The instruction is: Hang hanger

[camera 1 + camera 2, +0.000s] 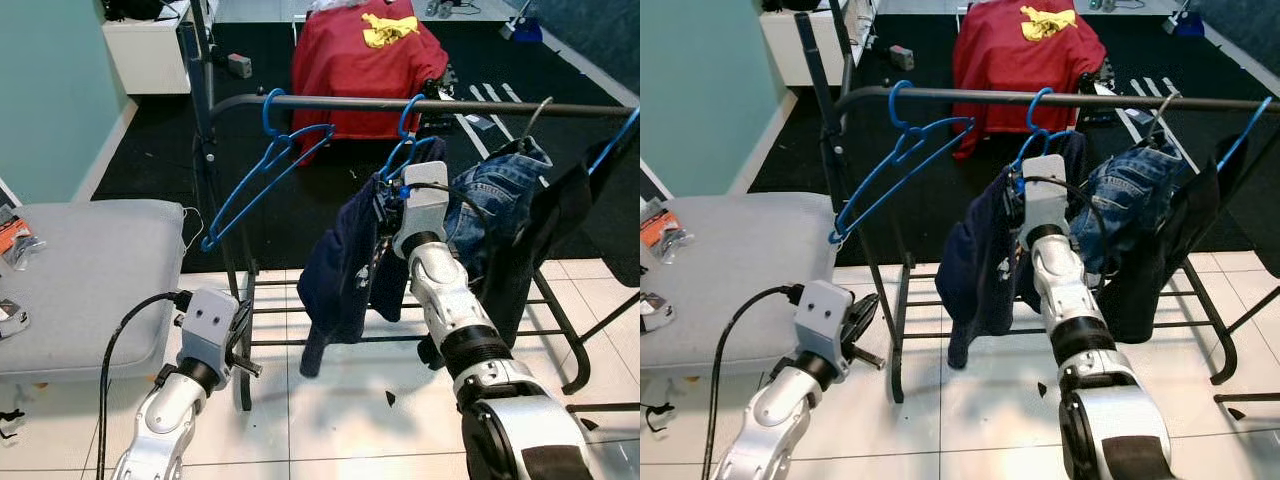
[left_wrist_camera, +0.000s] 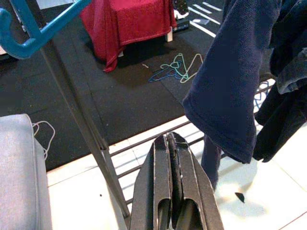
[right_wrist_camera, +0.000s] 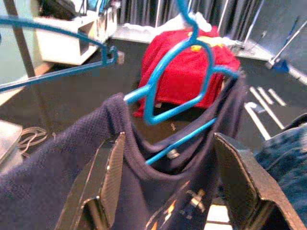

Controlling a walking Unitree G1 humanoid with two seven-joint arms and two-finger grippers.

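My two arms are silver, jointed in rounded segments with black rings between them. Each wrist carries a grey boxy camera housing with small dark screw holes. A thick black cable loops out from my left arm [image 1: 170, 400]; another curls over my right arm [image 1: 450, 300]. My left gripper [image 2: 173, 191] has long, glossy black fingers; my right gripper [image 3: 175, 187] shows flat, dark pads.

Floor: white tile [image 1: 350, 400] in the foreground, black carpet [image 1: 160, 140] beyond. Left wall [image 1: 50, 90]: pale teal. A white cabinet [image 1: 150, 50] stands against it. Grey padded bench [image 1: 80, 280] at left.
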